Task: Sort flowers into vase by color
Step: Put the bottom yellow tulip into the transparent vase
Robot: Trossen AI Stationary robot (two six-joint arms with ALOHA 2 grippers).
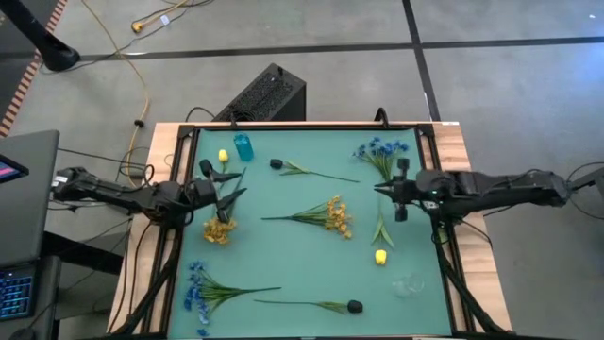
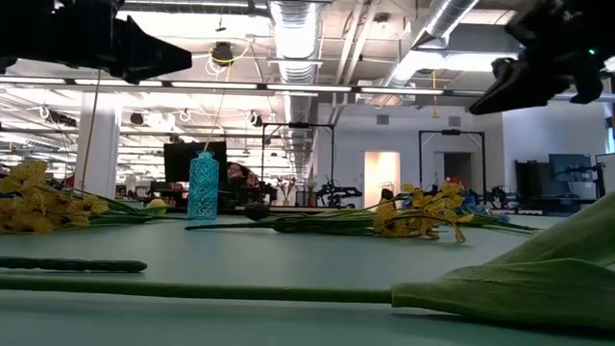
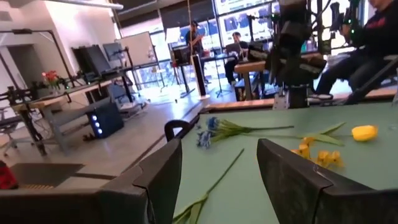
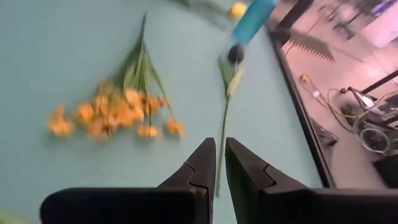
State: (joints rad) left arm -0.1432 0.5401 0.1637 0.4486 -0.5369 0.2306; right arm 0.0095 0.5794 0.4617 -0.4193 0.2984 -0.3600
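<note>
Two dark jointed arms, black wedge-shaped tool fingers (image 4: 205, 171), green light on right arm

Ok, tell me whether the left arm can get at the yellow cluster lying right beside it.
Probably yes. The left tool hangs open above the mat with nothing in it, and the yellow cluster lies close by on bare mat, nothing over it. The right tool is far across the table.

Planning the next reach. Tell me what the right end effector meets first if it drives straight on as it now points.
The right end effector, shut and empty, points along the thin green stem of the dark-bud flower. It would likely reach that stem first, though its height above the mat is unclear.
</note>
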